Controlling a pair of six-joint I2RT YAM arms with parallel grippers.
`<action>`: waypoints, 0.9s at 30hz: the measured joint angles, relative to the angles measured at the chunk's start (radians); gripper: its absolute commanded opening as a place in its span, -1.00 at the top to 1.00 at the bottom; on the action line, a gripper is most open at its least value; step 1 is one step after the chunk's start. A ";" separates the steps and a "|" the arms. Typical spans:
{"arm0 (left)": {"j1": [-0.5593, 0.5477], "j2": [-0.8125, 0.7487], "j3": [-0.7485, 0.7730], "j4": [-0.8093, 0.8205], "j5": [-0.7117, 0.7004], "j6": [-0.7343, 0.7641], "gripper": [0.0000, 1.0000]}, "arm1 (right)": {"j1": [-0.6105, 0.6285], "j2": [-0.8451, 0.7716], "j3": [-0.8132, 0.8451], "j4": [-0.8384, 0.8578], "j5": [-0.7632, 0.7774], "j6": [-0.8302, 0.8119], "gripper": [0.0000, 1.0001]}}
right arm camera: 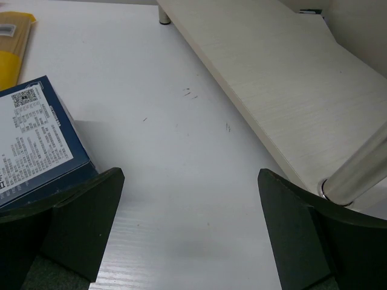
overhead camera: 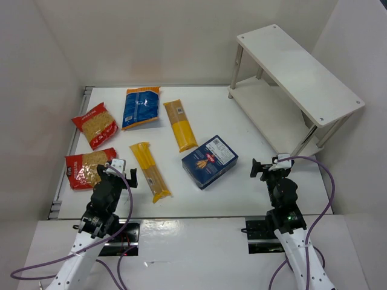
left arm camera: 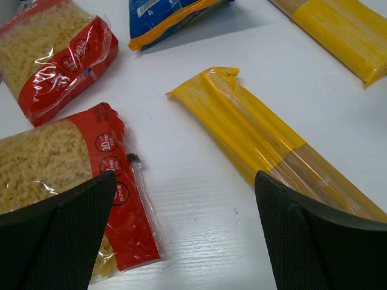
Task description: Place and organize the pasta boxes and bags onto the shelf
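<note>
At the near edge of the table [overhead camera: 242, 130], the left gripper [overhead camera: 123, 173] is held low with its jaws apart and nothing between them; in its wrist view only the two dark pads are seen, rising from the bottom corners. Just beyond them, the near red bag [overhead camera: 84, 168] is partly covered by the left pad, and the near yellow packet [overhead camera: 150, 171] is cut off at its lower end by the right pad. The right gripper [overhead camera: 266, 165] is likewise seen with jaws apart and empty, over bare table between the dark blue box [overhead camera: 210, 161] and the shelf [overhead camera: 299, 72]. In the right wrist view the box [right arm camera: 30, 139] is cropped by the left edge and partly hidden behind the left pad, so only part of it is shown; its small print cannot be read. Only the lower board of the shelf [right arm camera: 290, 78] is seen there, with a silver leg just above the right pad. Farther back on the table lie the far red bag [overhead camera: 95, 125], the far yellow packet [overhead camera: 180, 125] and the blue bag [overhead camera: 141, 107], all flat and apart from one another. The shelf stands at the far right, both boards bare, with its legs partly hidden beneath the top board.
</note>
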 measured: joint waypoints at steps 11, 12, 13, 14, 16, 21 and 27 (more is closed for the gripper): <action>0.000 0.000 0.000 0.000 0.000 0.000 -1.00 | 0.000 0.000 0.000 0.000 0.000 0.000 -1.00; 0.000 0.000 0.000 0.000 0.000 0.000 -1.00 | 0.000 0.000 0.000 0.000 0.000 0.000 -1.00; 0.000 0.000 0.000 0.000 0.000 0.000 -1.00 | 0.000 0.000 0.000 0.000 -0.003 -0.003 -1.00; 0.000 0.000 0.000 0.000 0.000 0.000 -1.00 | 0.000 0.000 0.000 0.000 -0.012 -0.015 -1.00; 0.000 0.000 0.000 0.000 0.000 0.000 -1.00 | 0.000 0.000 0.000 -0.002 -0.069 -0.077 -1.00; 0.000 0.000 0.000 0.000 0.000 0.000 -1.00 | -0.008 0.003 0.087 -0.028 -0.177 -0.252 -1.00; 0.000 0.000 0.000 0.000 0.000 0.000 -1.00 | -0.034 0.004 0.386 -0.013 -0.148 -0.418 -1.00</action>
